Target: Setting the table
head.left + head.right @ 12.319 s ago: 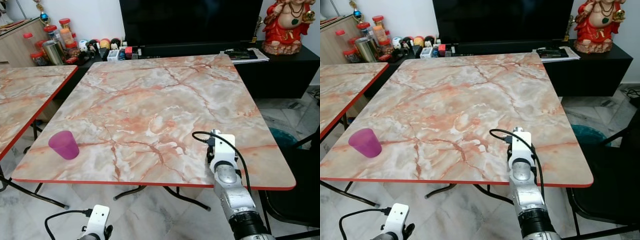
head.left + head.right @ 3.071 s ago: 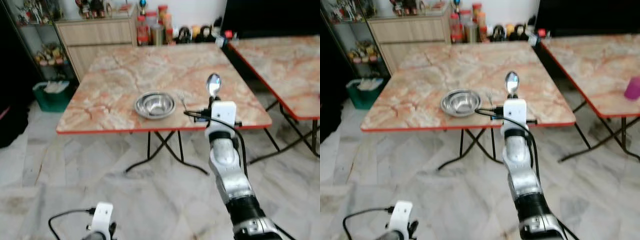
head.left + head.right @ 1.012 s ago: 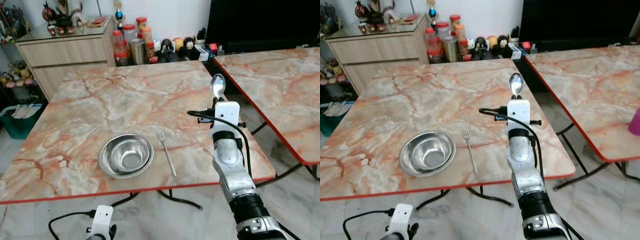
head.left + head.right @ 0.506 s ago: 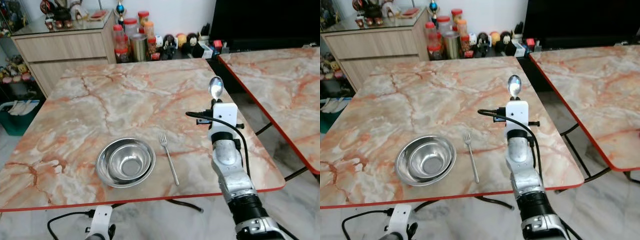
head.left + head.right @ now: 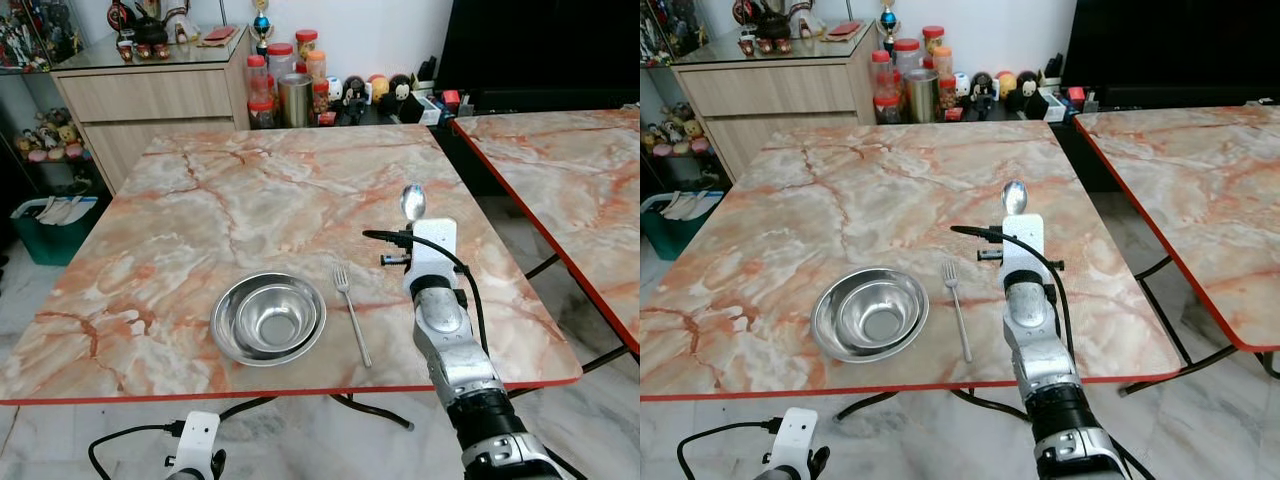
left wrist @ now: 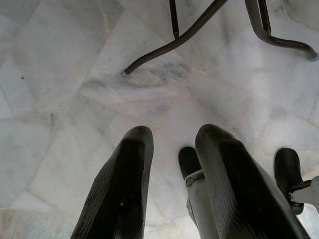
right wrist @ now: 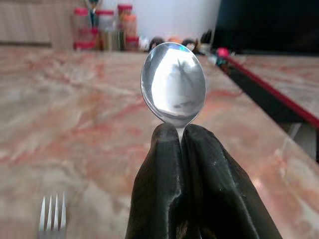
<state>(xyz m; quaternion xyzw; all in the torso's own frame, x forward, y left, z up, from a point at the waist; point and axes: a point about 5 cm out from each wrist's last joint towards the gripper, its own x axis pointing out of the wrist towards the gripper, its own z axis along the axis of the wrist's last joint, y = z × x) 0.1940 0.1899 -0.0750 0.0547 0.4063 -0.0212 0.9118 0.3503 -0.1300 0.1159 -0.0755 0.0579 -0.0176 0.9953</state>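
Left eye view: marble-patterned table (image 5: 180, 260) slightly further right in view than half a second ago, a camera shift, not a move of the things. Steel bowl (image 5: 268, 318) near the front edge, fork (image 5: 352, 312) just to its right, lying near to far. Right gripper (image 5: 413, 226) raised over the table right of the fork, spoon (image 5: 412, 202) standing upright above it. Left gripper (image 5: 193, 462) hanging low below the table edge.

Right eye view: same layout; spoon bowl poking up past the wrist housing.

Left wrist view: 2 black fingers (image 6: 119, 194) parted, grasping nothing, floor tiles and table legs beyond.

Right wrist view: fingers (image 7: 162, 191) clenched on the spoon neck, fork tines near.

Judgement: within reach now; laying the spoon right of the fork looks next.
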